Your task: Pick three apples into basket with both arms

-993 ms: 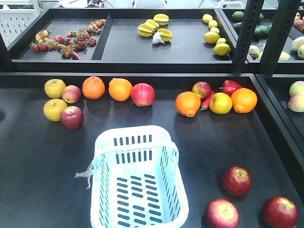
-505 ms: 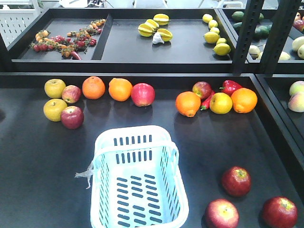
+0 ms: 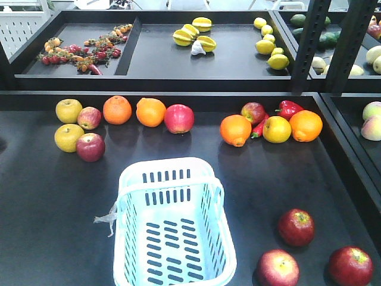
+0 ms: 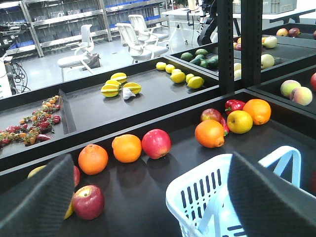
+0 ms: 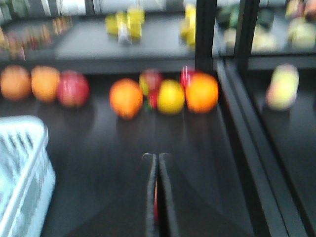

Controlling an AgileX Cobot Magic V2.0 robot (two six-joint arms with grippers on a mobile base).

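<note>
Biggest first: the black table (image 3: 47,196), with fruit in rows along the back.

Next, the pale basket (image 3: 169,173), in the middle near the front. Upright, open at the top. Empty inside, with only the slotted floor to see and no apple in it. So no part of the job done yet.

Then the left gripper (image 4: 153,207). Spread wide, one dark finger (image 4: 37,197) at each side of the left wrist view. Holding nothing. Up above the table, looking over a corner of the basket toward an orange (image 4: 127,147) in the back row. Touching no fruit.

Then the right gripper (image 5: 157,192). Pressed together, with almost no gap. A thin red line low down between the pads, too blurry to name. Seems to hold nothing. Over the table to the right of the basket, pointing at the back row.

Smallest of all, the three dark-red apples. All on the table at the front right, near the basket but not touching it. Back apple (image 3: 296,227) on its own. Front apple (image 3: 277,269) closest to the basket. Corner apple (image 3: 350,266) farthest right. Apart from each other, none of them held.

Left to do, by the look of it: everything. Three picks and three drops into the basket, shared between both arms.
</note>
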